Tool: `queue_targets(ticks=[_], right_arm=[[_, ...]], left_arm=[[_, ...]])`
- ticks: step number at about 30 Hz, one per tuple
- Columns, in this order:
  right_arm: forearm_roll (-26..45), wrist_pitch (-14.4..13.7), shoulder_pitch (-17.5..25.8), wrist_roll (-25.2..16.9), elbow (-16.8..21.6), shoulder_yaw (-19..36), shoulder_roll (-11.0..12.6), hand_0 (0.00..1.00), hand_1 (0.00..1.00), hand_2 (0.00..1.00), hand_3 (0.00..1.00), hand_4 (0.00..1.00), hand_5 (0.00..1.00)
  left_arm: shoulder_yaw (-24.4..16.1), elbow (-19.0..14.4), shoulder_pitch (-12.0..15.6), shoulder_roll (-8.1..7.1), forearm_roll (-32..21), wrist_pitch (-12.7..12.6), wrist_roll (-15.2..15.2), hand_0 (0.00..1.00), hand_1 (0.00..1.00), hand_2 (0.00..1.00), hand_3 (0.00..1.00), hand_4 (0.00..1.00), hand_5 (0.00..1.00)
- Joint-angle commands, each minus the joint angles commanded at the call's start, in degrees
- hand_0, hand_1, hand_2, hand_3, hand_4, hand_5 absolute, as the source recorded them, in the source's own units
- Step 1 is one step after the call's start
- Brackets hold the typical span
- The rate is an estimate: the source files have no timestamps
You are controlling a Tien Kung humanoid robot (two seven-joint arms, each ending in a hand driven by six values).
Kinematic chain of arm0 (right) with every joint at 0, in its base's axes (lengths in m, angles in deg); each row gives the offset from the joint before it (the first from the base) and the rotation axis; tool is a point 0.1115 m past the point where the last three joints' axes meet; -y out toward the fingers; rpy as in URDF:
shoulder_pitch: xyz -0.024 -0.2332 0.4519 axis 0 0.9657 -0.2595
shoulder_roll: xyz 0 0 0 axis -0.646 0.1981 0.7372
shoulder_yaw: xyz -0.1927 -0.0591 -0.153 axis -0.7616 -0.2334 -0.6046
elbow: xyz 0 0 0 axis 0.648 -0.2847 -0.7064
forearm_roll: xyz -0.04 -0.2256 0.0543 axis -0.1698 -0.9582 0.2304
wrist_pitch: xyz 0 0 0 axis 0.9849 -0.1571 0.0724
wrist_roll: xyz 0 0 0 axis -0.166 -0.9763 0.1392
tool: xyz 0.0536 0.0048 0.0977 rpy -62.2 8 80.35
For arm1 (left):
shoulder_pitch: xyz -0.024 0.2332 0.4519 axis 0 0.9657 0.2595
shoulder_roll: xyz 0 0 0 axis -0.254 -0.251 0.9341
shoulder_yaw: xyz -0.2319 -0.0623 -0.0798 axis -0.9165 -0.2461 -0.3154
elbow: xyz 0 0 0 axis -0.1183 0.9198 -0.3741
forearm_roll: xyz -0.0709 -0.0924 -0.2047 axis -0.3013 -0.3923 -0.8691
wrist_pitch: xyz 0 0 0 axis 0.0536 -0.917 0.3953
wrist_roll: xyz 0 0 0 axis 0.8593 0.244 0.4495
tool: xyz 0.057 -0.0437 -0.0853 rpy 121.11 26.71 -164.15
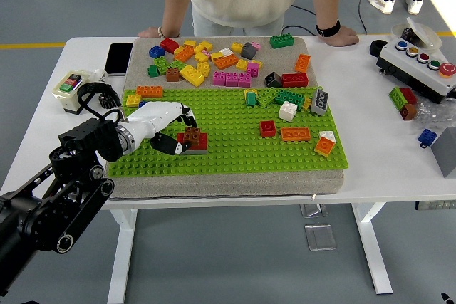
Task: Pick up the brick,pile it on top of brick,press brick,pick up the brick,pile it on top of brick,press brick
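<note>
On green baseplate (pixel 235 147) | left hand (pixel 162 124) fingers open around brown brick (pixel 191 134) | atop red brick (pixel 199 142)

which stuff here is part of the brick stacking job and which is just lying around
In the job: left hand; brown brick on the red brick; green baseplate; loose bricks.

Lying about: phone; button box; small switch box; person's hands resting on the table.

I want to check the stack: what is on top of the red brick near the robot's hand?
A small brown brick sits on the red brick, with the left hand around its left side. The fingers cover the stack's left edge.
</note>
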Motion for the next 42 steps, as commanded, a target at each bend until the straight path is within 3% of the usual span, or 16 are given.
queue_targets(ticks=[42], right_arm=[[0.3, -0.3, 0.0, 0.0, 0.0, -0.4, -0.1, 0.753, 0.675, 0.723, 0.732, 0.998, 0.644]], left_arm=[[0.3, 1.0, -0.7, 0.47, -0.5, 0.0, 0.3, 0.783, 0.716, 0.714, 0.641, 0.754, 0.182]])
